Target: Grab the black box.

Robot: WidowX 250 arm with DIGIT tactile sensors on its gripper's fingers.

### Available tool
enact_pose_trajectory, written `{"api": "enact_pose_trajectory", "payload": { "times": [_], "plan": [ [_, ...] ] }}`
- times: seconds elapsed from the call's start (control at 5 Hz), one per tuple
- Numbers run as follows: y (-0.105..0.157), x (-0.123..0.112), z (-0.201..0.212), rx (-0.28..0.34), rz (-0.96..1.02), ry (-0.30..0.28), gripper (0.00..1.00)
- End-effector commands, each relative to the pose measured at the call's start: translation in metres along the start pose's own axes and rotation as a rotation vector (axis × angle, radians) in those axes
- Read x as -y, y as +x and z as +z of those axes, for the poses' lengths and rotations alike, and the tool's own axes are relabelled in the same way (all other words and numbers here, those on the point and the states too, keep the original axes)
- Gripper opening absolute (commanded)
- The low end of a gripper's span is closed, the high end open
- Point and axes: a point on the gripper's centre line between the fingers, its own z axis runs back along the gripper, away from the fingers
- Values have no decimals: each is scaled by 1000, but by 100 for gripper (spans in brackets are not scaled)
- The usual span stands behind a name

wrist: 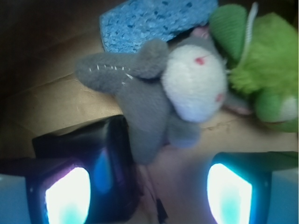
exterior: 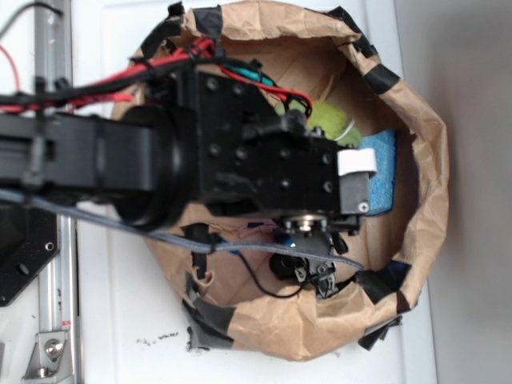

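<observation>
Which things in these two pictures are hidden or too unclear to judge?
- Glossy black box: wrist view, lower part hidden by the left finger; exterior view, covered by the arm.
- Gripper: open, fingertips cut off by the bottom edge.
- Grey plush toy: blurred; unseen in the exterior view.

1. The gripper point(wrist: 149, 191) stands with its two glowing fingertip pads point(wrist: 67, 196) spread wide at the bottom corners.
2. A small glossy black box with rounded edges point(wrist: 96, 144) sits just behind the left pad, on brown paper point(wrist: 56, 102).
3. A grey plush toy with a white face point(wrist: 159, 100) lies beyond the pads, touching the box's right side.
4. A blue porous sponge point(wrist: 149, 21) lies behind the toy.
5. A fuzzy green plush toy point(wrist: 261, 65) lies at the right.
</observation>
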Motion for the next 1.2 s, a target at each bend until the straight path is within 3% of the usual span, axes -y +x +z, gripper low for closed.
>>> {"api": "enact_pose_trajectory", "payload": {
  "times": [0.0, 0.2, 0.6, 1.0],
  "plan": [
    [2, 23, -25, 19, -96, 8, 100],
    [-1, 31, -40, -5, -141, 5, 100],
    [-20, 59, -42, -69, -235, -96, 100],
    [-42, 68, -28, -82, -296, -133, 100]
  ]
}}
